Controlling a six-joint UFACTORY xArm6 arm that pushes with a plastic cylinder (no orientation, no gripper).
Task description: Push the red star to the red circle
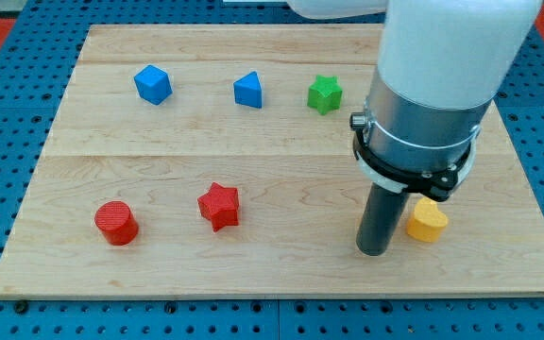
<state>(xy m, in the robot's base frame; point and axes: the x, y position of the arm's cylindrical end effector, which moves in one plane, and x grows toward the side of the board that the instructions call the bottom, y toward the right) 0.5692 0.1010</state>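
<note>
The red star [219, 206] lies on the wooden board at the lower left of centre. The red circle [116, 223] lies to the star's left, a little lower, with a gap between them. My tip [375, 251] rests on the board at the lower right, well to the right of the red star. It stands just left of a yellow block [428, 220] and looks close to touching it.
A blue cube-like block [153, 84], a blue triangle-like block [248, 91] and a green star [324, 94] lie in a row near the view's top. The wooden board [281, 161] sits on a blue pegboard surface. The arm's white and grey body covers the upper right.
</note>
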